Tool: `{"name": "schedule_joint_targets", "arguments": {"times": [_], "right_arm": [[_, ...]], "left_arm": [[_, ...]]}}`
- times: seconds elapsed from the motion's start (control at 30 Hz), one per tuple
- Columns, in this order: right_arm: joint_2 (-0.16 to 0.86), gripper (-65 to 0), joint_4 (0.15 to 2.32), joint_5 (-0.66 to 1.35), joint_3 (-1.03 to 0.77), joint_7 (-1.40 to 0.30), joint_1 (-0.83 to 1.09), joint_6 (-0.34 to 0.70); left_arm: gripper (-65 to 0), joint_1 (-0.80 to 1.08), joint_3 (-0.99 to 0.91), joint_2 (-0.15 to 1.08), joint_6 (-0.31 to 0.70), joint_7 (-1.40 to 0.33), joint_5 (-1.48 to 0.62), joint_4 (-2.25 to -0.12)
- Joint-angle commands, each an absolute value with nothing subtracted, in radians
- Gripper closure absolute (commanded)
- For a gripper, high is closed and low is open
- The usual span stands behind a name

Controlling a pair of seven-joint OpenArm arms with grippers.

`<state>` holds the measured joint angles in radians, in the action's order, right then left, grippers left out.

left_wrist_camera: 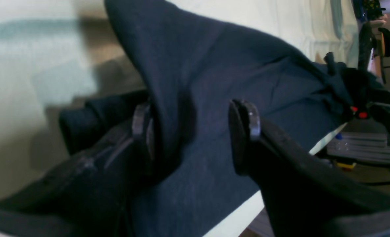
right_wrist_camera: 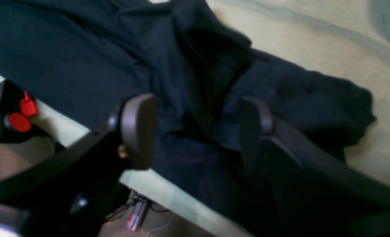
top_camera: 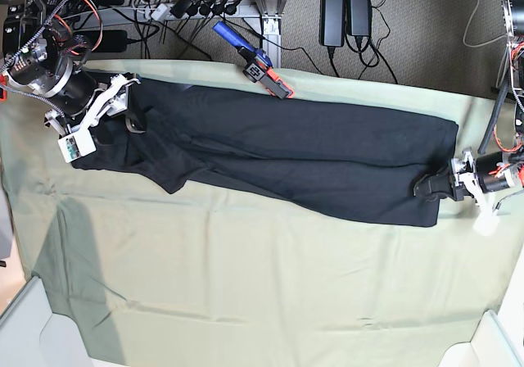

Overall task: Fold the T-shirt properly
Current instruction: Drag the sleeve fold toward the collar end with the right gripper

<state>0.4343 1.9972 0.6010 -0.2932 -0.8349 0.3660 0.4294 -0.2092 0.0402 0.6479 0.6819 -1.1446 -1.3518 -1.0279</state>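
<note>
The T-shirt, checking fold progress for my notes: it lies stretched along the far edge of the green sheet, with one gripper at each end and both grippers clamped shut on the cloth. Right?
Nearly. The T-shirt does lie along the far edge of the green sheet, with the left gripper and right gripper at its ends. But both stand open, as the wrist views show.

Your left gripper [left_wrist_camera: 195, 131] carries thick matte black fingers [left_wrist_camera: 244, 121] tipped with flat grey-edged pads. Your right gripper [right_wrist_camera: 195, 131] has rounded dark pads. In the base view both arms show white wrist brackets, silver joints and red wiring.
</note>
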Motion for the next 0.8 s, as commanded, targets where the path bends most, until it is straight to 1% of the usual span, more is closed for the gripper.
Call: {"name": "schedule_joint_targets", "arguments": {"times": [0.0, 0.13, 0.27, 0.37, 0.4, 0.43, 0.47, 0.53, 0.57, 0.7, 0.77], "right_arm": [[0.445, -39.5, 2.016, 0.604, -0.303, -0.813, 0.358, 0.498], [0.436, -39.5, 2.061, 0.604, -0.354, -0.828, 0.358, 0.494], [0.392, -39.5, 2.132, 0.673, -0.454, -0.826, 0.351, 0.495], [0.37, -39.3, 2.135, 0.669, -0.466, -0.818, 0.315, 0.495], [0.36, -36.8, 2.133, 0.669, -0.466, -0.814, 0.304, 0.495], [0.35, -30.7, 2.129, 0.669, -0.466, -0.809, 0.292, 0.495], [0.339, -22.0, 2.123, 0.662, -0.466, -0.806, 0.28, 0.495], [0.32, -1.5, 2.102, 0.635, -0.466, -0.795, 0.264, 0.495], [0.316, 0.0, 2.085, 0.611, -0.466, -0.784, 0.259, 0.495], [0.316, 0.0, 1.985, 0.491, -0.466, -0.748, 0.255, 0.495], [0.316, 0.0, 1.92, 0.474, -0.466, -0.75, 0.257, 0.495]], "left_arm": [[-35.1, -0.223, 0.033, 0.669, 0.698, -1.147, -1.372, -1.042], [-35.1, -0.208, 0.033, 0.691, 0.698, -1.149, -1.373, -1.042], [-35.1, -0.202, 0.033, 0.73, 0.698, -1.149, -1.412, -1.042], [-35.1, -0.202, 0.033, 0.743, 0.698, -1.148, -1.43, -1.042], [-35.1, -0.202, 0.033, 0.743, 0.698, -1.149, -1.431, -1.042], [-35.1, -0.202, 0.033, 0.743, 0.698, -1.149, -1.431, -1.042], [-35.1, -0.201, 0.033, 0.743, 0.698, -1.149, -1.432, -1.042], [-35.1, -0.201, 0.033, 0.743, 0.698, -1.149, -1.432, -1.042], [-35.1, -0.201, 0.033, 0.743, 0.698, -1.149, -1.432, -1.042], [-35.1, -0.201, 0.033, 0.743, 0.698, -1.148, -1.433, -1.042], [-35.1, -0.199, 0.033, 0.742, 0.698, -1.142, -1.433, -1.042]]}}
